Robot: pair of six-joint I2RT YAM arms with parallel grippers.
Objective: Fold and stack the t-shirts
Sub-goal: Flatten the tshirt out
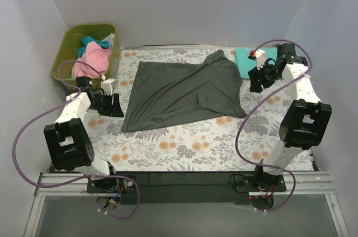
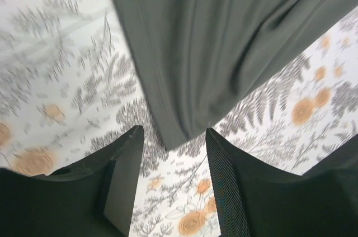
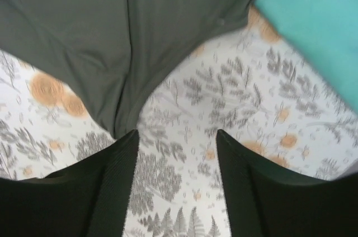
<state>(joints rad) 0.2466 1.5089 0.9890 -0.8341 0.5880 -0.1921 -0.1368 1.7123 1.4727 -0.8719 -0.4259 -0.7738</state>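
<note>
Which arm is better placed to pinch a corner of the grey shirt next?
Probably left: a corner of the grey shirt lies centred just ahead of the open left gripper. The open right gripper has its cloth tip off toward one finger.

The top view looks down from high above and behind the robot, taking in the whole floral cloth (image 1: 184,147) with the grey shirt (image 1: 179,94) at its centre. The left wrist view looks down from close range past the left fingers (image 2: 123,181) at one shirt corner. The right wrist view, equally close, looks down past the right fingers (image 3: 112,186) at another shirt corner and a teal shirt (image 3: 319,19). All three share the grey shirt and cloth.
</note>
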